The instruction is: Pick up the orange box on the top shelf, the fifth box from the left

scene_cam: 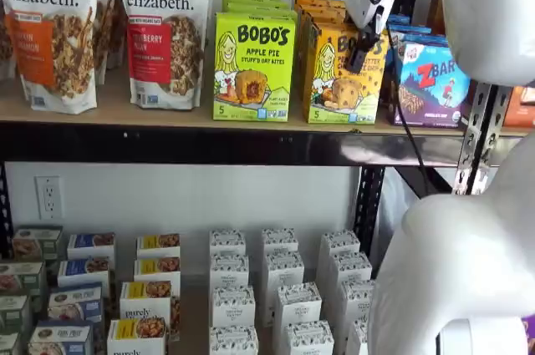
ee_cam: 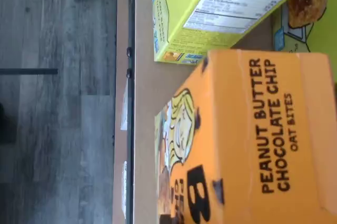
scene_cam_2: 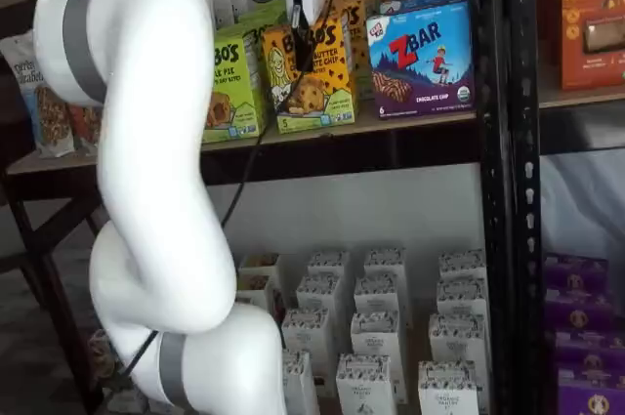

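Observation:
The orange box (scene_cam: 338,79) (scene_cam_2: 317,83) stands on the top shelf (scene_cam: 167,113) (scene_cam_2: 420,117), between a lime-green box and a blue one. My gripper (scene_cam: 359,54) (scene_cam_2: 301,39) hangs at its upper front: a white body with one black finger lying against the box's front face. The other finger is hidden, so a grip does not show. In the wrist view the orange box (ee_cam: 263,139) fills the near field, reading "Peanut Butter Chocolate Chip", with the shelf's tan board (ee_cam: 145,103) beside it.
A lime-green Apple Pie box (scene_cam: 253,67) (ee_cam: 210,13) stands close on one side, a blue ZBar box (scene_cam: 430,79) (scene_cam_2: 420,59) on the other. Granola bags (scene_cam: 163,29) fill the shelf's left. A black upright (scene_cam_2: 503,181) rises at the right. White cartons (scene_cam: 280,296) sit below.

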`<move>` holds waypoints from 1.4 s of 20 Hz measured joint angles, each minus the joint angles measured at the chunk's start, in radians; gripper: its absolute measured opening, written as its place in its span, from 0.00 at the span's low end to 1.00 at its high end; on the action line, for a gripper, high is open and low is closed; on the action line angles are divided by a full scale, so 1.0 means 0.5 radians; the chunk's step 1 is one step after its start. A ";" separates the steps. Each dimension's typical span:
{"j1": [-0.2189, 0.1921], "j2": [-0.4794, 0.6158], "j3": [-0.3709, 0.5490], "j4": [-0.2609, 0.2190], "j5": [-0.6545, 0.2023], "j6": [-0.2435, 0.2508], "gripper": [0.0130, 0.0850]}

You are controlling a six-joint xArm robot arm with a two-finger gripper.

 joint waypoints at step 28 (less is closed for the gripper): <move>0.015 -0.048 0.048 0.004 0.014 0.015 0.39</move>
